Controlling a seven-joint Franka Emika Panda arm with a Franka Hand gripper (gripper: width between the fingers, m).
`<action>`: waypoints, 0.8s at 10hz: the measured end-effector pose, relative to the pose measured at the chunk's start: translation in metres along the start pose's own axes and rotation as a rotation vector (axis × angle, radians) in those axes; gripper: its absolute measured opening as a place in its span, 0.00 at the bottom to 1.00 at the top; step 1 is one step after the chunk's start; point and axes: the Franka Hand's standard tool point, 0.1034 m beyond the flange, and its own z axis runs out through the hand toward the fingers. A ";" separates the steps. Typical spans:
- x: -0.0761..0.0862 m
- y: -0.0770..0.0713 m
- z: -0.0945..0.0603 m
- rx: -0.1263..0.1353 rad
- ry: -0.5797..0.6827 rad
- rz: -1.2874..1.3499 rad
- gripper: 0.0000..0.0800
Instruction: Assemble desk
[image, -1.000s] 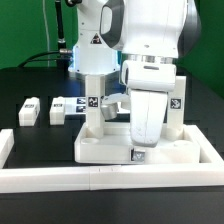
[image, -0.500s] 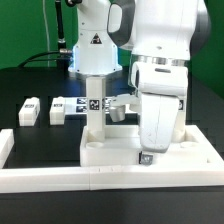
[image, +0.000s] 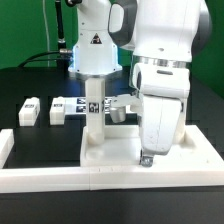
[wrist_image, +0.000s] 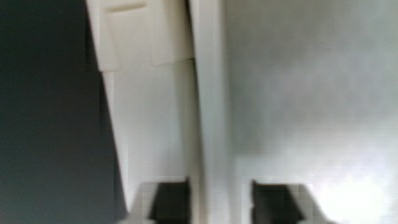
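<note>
The white desk tabletop (image: 175, 150) lies flat inside the border rails. One white leg (image: 95, 122) with a square tag stands upright on its corner at the exterior view's left. My gripper (image: 148, 158) points down at the tabletop's front rim. In the wrist view the gripper (wrist_image: 221, 200) straddles the raised rim (wrist_image: 206, 100). One dark finger (wrist_image: 166, 202) lies against the rim and the other stands on the inner side, and the gripper is opening. Two loose legs (image: 28, 110) (image: 57, 113) lie on the black table at the left.
The white L-shaped border rail (image: 60, 176) runs along the front and up both sides. The marker board (image: 72, 103) lies behind the standing leg. Another small white part (image: 120, 108) lies behind the tabletop. The arm's base hides the back middle.
The tabletop with its standing leg has slid toward the exterior view's right along with my gripper. In the last half second almost nothing has moved.
</note>
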 end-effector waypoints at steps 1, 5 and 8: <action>-0.001 0.000 0.000 0.000 0.000 0.001 0.38; -0.002 0.000 0.001 0.001 -0.001 0.003 0.80; -0.003 0.000 0.001 0.001 -0.001 0.004 0.81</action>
